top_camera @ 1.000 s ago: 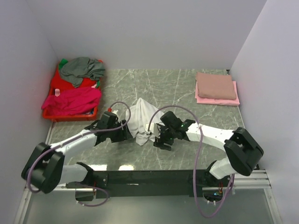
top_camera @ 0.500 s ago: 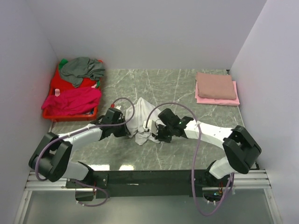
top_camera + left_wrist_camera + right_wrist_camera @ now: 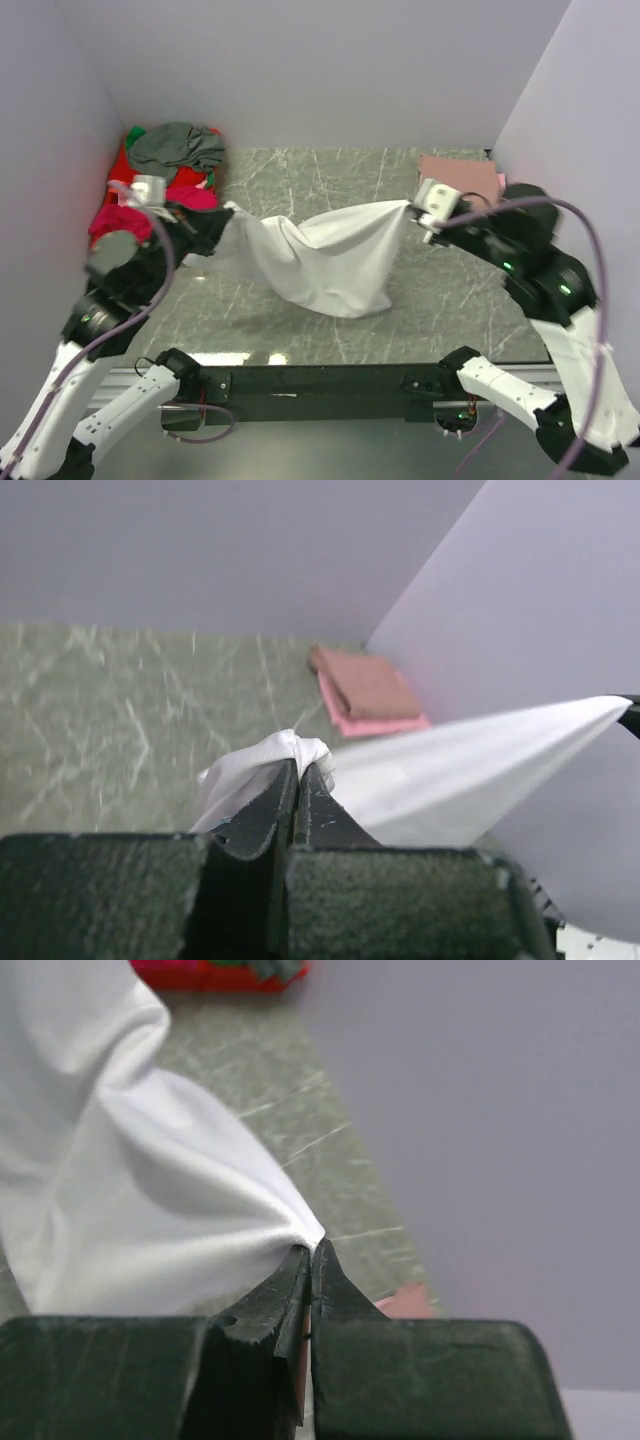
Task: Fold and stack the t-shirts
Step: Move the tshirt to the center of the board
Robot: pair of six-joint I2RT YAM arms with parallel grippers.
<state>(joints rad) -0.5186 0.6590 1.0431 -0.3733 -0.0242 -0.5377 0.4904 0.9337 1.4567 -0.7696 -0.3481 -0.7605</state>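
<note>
Sagging white t-shirt (image 3: 330, 265) — left gripper (image 3: 300, 772) clamps one end; right gripper (image 3: 311, 1255) other.

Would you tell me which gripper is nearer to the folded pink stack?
Right: the right gripper is just beside the folded stack; the left gripper is far off, by the red basket.

1. Left arm is lifted over the tabletop's (image 3: 300, 170) left side; the left tool (image 3: 221, 219) is pinched tight on the white t-shirt (image 3: 320, 260).
2. Right arm mirrors it on the right side; the right tool (image 3: 413, 208) is clamped on the same shirt.
3. The two tools are well apart.
</note>
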